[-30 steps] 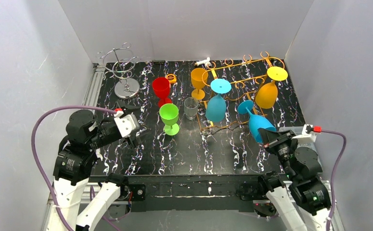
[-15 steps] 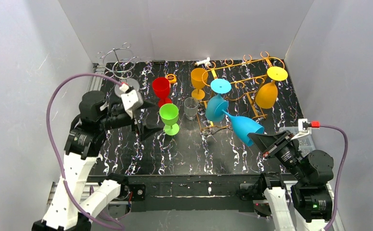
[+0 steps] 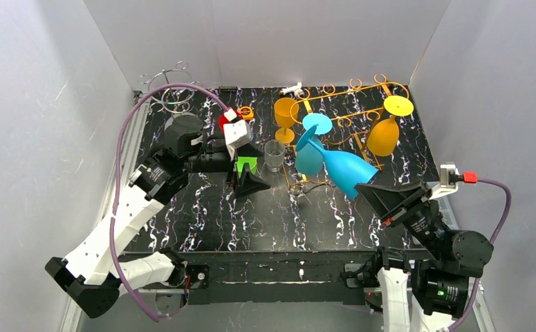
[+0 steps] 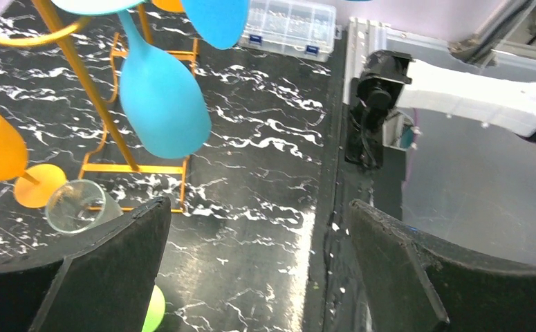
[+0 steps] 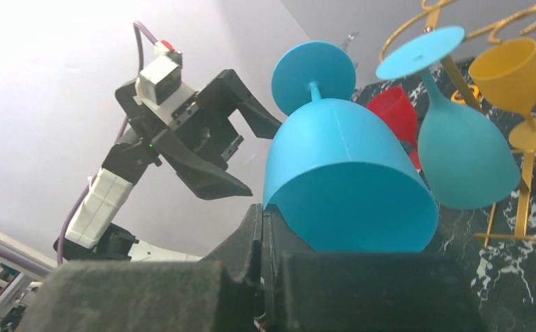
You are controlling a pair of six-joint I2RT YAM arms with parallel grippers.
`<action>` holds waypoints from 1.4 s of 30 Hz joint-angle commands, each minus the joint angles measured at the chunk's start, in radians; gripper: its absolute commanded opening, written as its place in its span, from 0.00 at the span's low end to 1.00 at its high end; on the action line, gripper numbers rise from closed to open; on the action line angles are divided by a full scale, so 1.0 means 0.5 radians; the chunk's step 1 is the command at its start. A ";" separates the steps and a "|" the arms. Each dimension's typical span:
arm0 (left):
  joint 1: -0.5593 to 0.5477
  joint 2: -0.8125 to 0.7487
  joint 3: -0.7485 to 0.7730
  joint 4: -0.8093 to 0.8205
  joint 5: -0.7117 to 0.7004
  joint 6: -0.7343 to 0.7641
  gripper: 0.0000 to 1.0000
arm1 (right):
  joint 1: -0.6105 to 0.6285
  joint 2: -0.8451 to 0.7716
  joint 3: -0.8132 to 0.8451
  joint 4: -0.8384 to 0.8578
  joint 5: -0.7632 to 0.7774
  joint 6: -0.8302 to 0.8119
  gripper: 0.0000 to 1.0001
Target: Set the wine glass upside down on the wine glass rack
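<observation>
Right gripper (image 3: 373, 195) has swung the blue wine glass (image 3: 344, 170) up off the table toward the orange rack (image 3: 352, 88). It is clamped on the bowl rim, and the tilted glass has its foot beside the hung blue glass (image 3: 309, 158), not yet on a rail. Left gripper (image 4: 258, 211), jaws spread wide and empty, is nearing the held blue glass, high above the green one (image 3: 246, 163). Taking the held glass by its foot end with the left gripper looks like the next step.

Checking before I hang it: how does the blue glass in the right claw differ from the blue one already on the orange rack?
The held glass is tilted, foot toward the orange rack; the hung glass hangs straight, bowl down. The right claw pinches the held glass's rim; no claw touches the hung glass. Both are blue stemmed glasses.
</observation>
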State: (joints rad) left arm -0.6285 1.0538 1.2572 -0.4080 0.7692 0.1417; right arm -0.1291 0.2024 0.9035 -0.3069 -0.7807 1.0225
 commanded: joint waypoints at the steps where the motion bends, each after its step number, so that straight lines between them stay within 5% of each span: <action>1: -0.085 0.024 0.085 0.269 -0.265 -0.051 1.00 | -0.082 0.029 -0.013 0.431 -0.083 0.230 0.01; 17: -0.460 0.442 0.616 0.440 -0.422 0.309 0.74 | -0.156 0.083 -0.020 0.571 -0.089 0.321 0.01; 22: -0.505 0.487 0.673 0.417 -0.502 0.352 0.44 | -0.193 0.051 -0.049 0.656 -0.098 0.396 0.01; 29: -0.514 0.597 0.827 0.436 -0.661 0.338 0.24 | -0.190 -0.006 -0.097 0.635 -0.145 0.426 0.01; 33: -0.520 0.662 0.942 0.439 -0.683 0.350 0.00 | -0.156 -0.017 -0.078 0.446 -0.167 0.328 0.01; 35: -0.523 0.676 0.987 0.437 -0.675 0.387 0.00 | -0.097 0.004 -0.013 0.194 -0.152 0.152 0.37; 38: -0.523 0.654 1.035 0.439 -0.682 0.483 0.00 | 0.033 0.127 0.207 -0.381 -0.133 -0.347 0.64; 40: -0.523 0.604 1.029 0.448 -0.664 0.592 0.00 | 0.146 0.228 0.346 -0.635 -0.107 -0.565 0.96; 42: -0.523 0.530 0.996 0.457 -0.628 0.731 0.00 | 0.286 0.322 0.454 -0.786 -0.068 -0.720 0.98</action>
State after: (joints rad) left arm -0.8860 1.4097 1.7290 -0.1989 0.4229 0.3820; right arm -0.0826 0.2802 1.0183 -0.4465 -0.8471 0.9253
